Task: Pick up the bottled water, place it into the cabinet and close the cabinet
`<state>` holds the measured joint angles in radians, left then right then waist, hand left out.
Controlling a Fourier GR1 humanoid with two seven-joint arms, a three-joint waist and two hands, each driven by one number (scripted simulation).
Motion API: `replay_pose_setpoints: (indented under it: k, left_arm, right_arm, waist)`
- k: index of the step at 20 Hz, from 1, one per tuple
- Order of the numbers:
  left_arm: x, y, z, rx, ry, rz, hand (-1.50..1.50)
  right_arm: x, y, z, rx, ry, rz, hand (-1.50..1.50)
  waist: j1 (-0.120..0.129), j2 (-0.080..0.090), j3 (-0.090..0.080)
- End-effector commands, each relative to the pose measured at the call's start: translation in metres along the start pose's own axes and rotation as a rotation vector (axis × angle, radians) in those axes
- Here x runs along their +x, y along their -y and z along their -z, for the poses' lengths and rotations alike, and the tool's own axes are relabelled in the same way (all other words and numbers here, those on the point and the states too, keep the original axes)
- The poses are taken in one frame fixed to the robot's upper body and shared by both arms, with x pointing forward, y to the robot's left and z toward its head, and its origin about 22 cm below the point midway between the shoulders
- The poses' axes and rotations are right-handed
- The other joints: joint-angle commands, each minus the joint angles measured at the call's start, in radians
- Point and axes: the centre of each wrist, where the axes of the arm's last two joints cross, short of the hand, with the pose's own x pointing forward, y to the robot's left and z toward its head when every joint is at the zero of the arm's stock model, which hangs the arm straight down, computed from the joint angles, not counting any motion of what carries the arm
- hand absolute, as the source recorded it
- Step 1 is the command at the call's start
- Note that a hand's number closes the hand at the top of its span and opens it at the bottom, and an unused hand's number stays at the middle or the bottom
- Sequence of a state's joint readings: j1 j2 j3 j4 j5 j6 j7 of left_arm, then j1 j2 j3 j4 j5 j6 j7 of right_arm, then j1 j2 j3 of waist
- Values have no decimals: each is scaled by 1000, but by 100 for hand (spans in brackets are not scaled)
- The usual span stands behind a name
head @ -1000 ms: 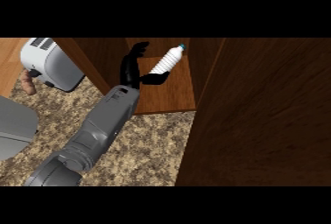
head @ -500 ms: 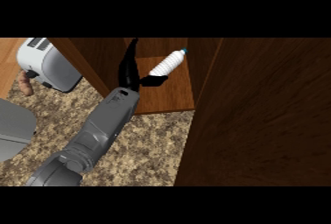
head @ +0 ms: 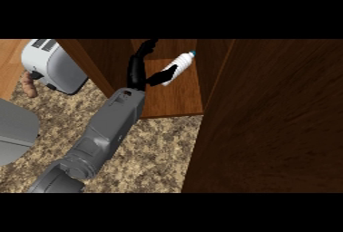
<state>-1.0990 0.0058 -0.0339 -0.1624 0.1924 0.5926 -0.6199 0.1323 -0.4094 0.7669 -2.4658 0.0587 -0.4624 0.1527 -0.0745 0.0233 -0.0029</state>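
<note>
A: Identify the largest element in the head view.
B: The open cabinet door (head: 268, 118), a dark wooden panel that fills the right side from far to near. To its left is the cabinet (head: 175, 97) interior, with a lighter wooden shelf floor and a dark side wall on the left.

A: Supporting surface?
B: A speckled granite counter (head: 154, 149) runs under the cabinet and occupies the near centre and left.

A: Arm position?
B: One grey forearm (head: 107, 131) rises from the near left edge and extends far-right into the cabinet opening. Which arm it is cannot be told from this view. Its black hand (head: 142, 72) is inside the cabinet, above the shelf floor.

A: Finger state?
B: The hand is open, with the upper finger pointing away from the bottled water (head: 178, 66) and the lower one against its lower part.

A: Location of the bottle?
B: Inside the cabinet, tilted, with its blue cap pointing far-right, near the cabinet's right wall. Contact with the shelf cannot be determined.

A: Remaining items?
B: A white toaster (head: 53, 65) stands at the far left on the counter. A small brown object (head: 27, 84) lies just left of it. A grey rounded shape (head: 15, 131) shows at the left edge.
</note>
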Motion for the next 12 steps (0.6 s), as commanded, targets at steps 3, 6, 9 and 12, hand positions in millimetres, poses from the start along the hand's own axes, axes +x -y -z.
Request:
replay_pose_setpoints:
  k: [3,6,9,12]
  left_arm:
    - [5,0,1,-95,108,-242,150]
    - [4,-1,1,-130,126,-308,150]
    - [4,-1,-1,-180,103,-416,150]
    - [8,0,-2,-225,100,-470,150]
  right_arm:
    - [12,-1,-5,6,7,4,-150]
    - [14,1,-4,-2,16,-1,-150]
    - [19,1,-5,-22,11,-5,-150]
    - [27,3,-12,-26,9,-7,-150]
  waist:
    - [23,-10,1]
    - [26,-12,1]
    - [45,-24,2]
    - [38,-26,2]
